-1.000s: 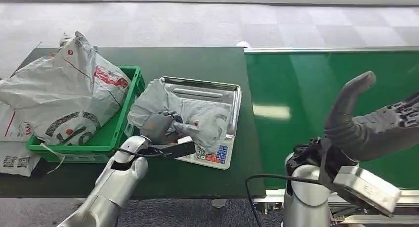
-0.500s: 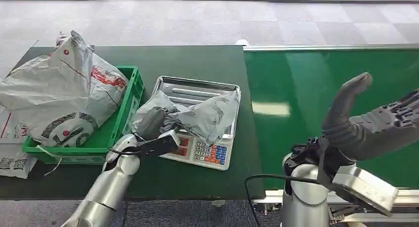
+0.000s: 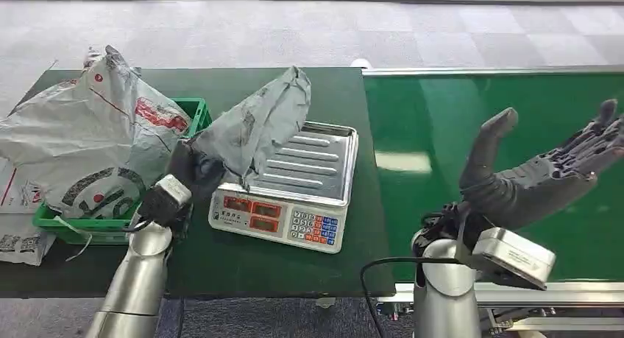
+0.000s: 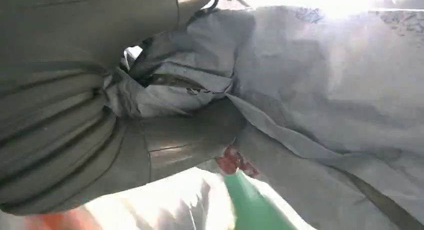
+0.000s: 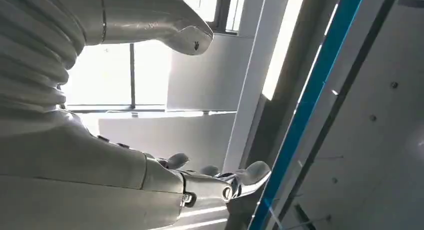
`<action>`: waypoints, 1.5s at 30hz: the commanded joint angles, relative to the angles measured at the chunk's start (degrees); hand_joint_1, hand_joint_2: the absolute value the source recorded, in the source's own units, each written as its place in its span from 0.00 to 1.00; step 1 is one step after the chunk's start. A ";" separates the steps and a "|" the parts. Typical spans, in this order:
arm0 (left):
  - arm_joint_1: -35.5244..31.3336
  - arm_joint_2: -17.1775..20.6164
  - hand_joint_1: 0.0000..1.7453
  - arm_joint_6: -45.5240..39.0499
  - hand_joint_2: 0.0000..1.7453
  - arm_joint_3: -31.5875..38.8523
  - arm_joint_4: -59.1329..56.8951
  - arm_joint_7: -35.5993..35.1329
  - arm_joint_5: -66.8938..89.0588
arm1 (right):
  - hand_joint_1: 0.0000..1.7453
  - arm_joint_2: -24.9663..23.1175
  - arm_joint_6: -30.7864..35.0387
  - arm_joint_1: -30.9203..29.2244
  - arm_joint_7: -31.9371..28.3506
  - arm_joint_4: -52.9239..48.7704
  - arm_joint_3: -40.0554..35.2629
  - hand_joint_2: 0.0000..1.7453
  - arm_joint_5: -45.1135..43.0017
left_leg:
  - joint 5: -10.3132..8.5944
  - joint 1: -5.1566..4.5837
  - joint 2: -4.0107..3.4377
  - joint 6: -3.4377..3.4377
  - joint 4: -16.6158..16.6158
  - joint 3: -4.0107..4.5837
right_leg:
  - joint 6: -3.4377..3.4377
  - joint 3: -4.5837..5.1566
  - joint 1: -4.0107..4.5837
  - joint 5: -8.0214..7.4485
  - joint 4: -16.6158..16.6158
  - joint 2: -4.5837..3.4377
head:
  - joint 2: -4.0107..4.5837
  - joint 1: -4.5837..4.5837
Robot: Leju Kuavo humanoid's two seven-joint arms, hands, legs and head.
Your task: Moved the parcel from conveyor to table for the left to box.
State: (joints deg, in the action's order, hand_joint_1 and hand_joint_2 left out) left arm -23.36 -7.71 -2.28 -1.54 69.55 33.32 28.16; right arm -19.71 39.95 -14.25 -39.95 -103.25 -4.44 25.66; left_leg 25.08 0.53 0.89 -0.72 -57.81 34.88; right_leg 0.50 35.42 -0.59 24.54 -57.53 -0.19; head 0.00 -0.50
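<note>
A grey plastic parcel bag [image 3: 254, 124] hangs in the air over the left edge of the scale [image 3: 287, 180], gripped at its lower end by my left hand [image 3: 188, 172]. The left wrist view shows the crumpled grey parcel [image 4: 320, 89] squeezed against the thumb of my left hand [image 4: 125, 135]. My right hand [image 3: 541, 172] is raised over the green conveyor [image 3: 500, 161], fingers spread, holding nothing; the right wrist view shows the right hand [image 5: 150, 155] empty too. The green box [image 3: 158, 194] stands on the table's left with a large white parcel [image 3: 88, 135] in it.
The scale's steel tray [image 3: 309, 161] is bare, its keypad [image 3: 316, 226] facing me. The dark green table [image 3: 243, 257] has free room along its front edge. Another white parcel [image 3: 18, 238] lies at the far left, beside the box.
My left hand has lifted the grey parcel off the scale tray and carried it up and to the left, toward the green box. My right hand has tilted back slightly, still empty.
</note>
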 commanded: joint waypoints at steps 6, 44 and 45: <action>-4.90 -1.98 0.95 -21.65 1.00 6.59 -3.19 -2.09 8.38 | 0.00 -0.29 0.05 1.80 -0.05 1.94 2.77 1.00 0.19 | 0.04 0.03 -0.01 0.03 0.12 -0.25 | -0.03 -0.29 0.06 0.06 0.16 0.10 | 0.00 -0.02; -15.22 11.73 0.00 -37.72 0.00 6.60 -41.43 -57.65 55.37 | 0.00 -0.29 0.05 1.76 2.08 1.92 -1.16 1.00 2.50 | 0.06 0.08 -0.63 -0.12 0.07 -0.18 | -0.28 0.04 0.11 -0.07 0.00 -0.52 | 0.00 -0.02; -15.22 11.73 0.00 -37.72 0.00 6.60 -41.43 -57.65 55.37 | 0.00 -0.29 0.05 1.76 2.08 1.92 -1.16 1.00 2.50 | 0.06 0.09 -0.62 -0.13 0.07 -0.16 | -0.28 0.06 0.12 -0.07 0.01 -0.51 | 0.00 -0.02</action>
State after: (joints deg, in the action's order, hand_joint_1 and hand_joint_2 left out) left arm -37.03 5.64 -39.45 -1.42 32.15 -24.61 83.65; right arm -19.67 39.98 -13.99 -37.92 -102.79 -4.22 28.37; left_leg 25.12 0.60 0.27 -0.86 -57.79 34.83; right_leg 0.23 35.60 -0.49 24.44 -57.58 -0.75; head 0.00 -0.52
